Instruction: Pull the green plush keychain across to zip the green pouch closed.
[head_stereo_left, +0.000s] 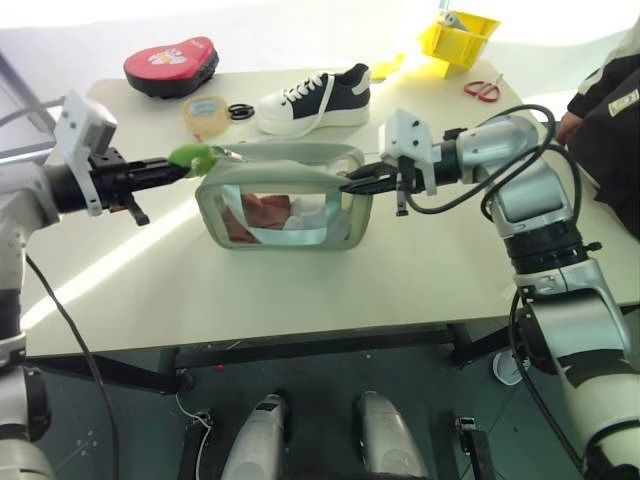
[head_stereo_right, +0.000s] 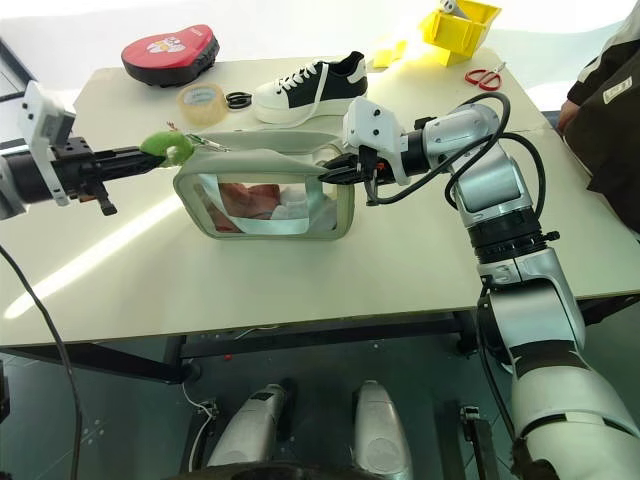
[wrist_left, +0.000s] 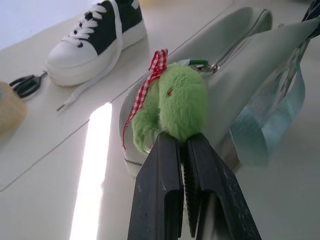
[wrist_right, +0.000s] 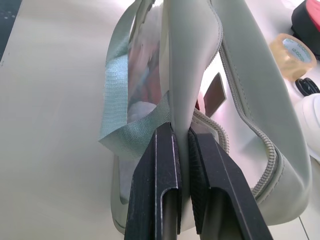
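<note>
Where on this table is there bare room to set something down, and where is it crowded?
Free: the wide strip of table between the green pouch and the near edge, and the patch right of the pouch. Crowded: the far edge, with the red case, tape roll, shoe, yellow bin and scissors.

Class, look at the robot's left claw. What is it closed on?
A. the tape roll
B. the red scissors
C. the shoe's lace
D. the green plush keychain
D: the left claw is shut on the green plush keychain at the end of the green pouch.
</note>
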